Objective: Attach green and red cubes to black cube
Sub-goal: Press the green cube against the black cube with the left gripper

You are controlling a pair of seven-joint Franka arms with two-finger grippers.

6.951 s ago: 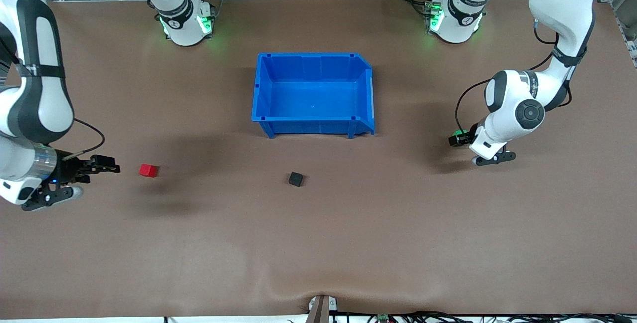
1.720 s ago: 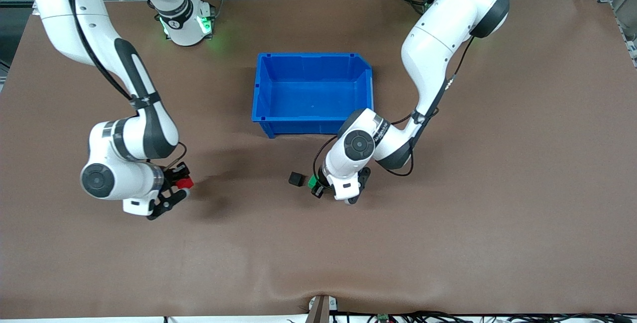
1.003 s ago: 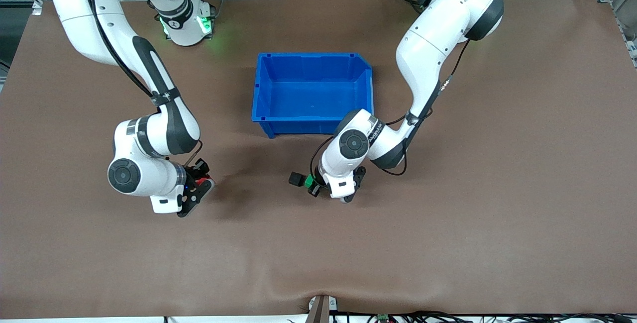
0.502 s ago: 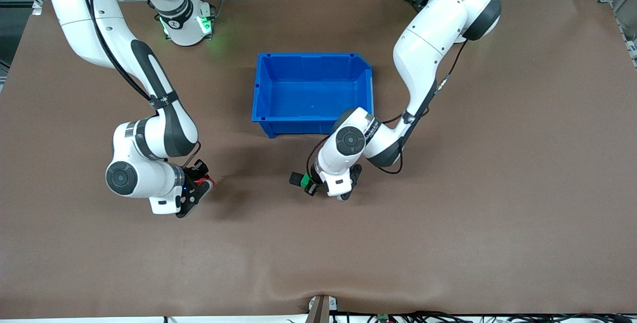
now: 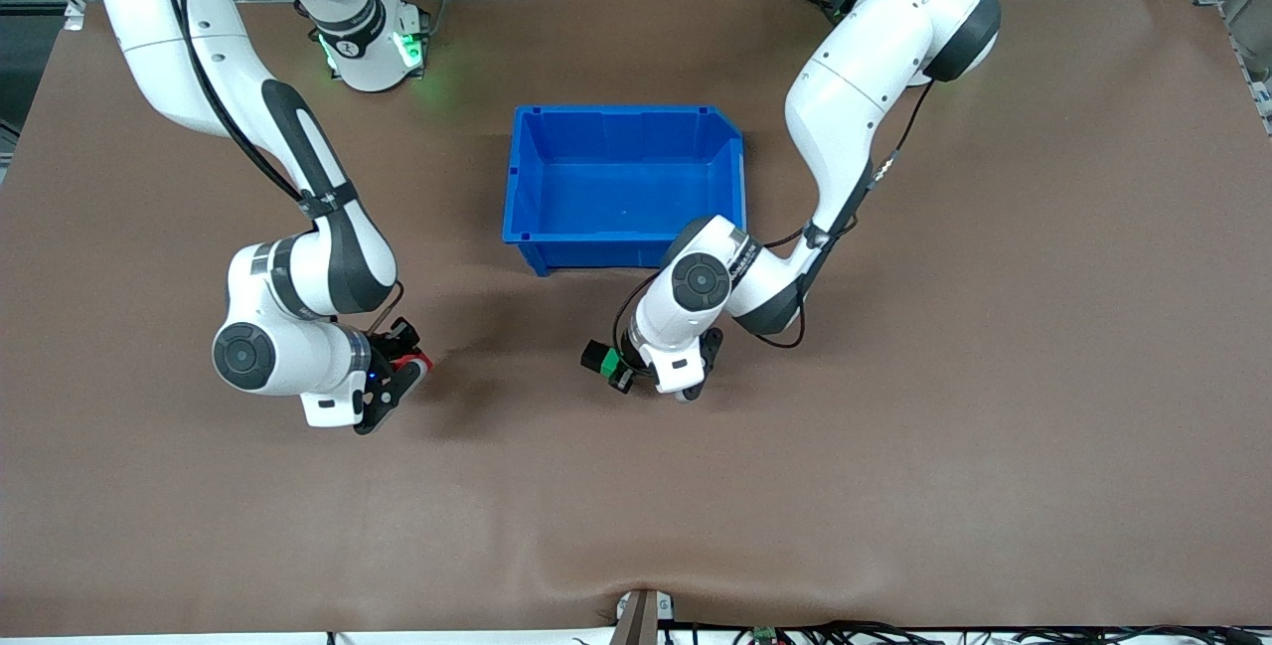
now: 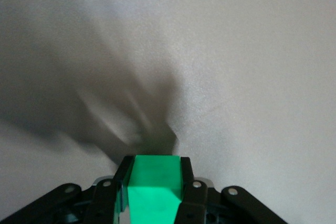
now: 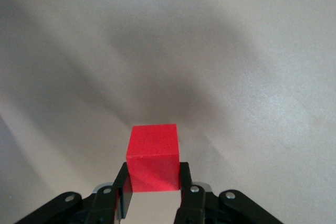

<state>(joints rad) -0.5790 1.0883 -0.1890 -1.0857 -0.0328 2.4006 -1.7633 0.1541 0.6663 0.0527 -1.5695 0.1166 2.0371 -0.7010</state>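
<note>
Since seven seconds ago both arms have carried their cubes inward: the left gripper [image 5: 618, 373] clamps the green cube [image 5: 613, 366] against the black cube [image 5: 596, 358], nearer the camera than the blue bin [image 5: 524, 178]. Toward the right arm's end, the right gripper [image 5: 404, 365] pinches the red cube [image 5: 410, 364].

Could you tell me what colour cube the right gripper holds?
Bright red cube, clearest in the right wrist view.
</note>
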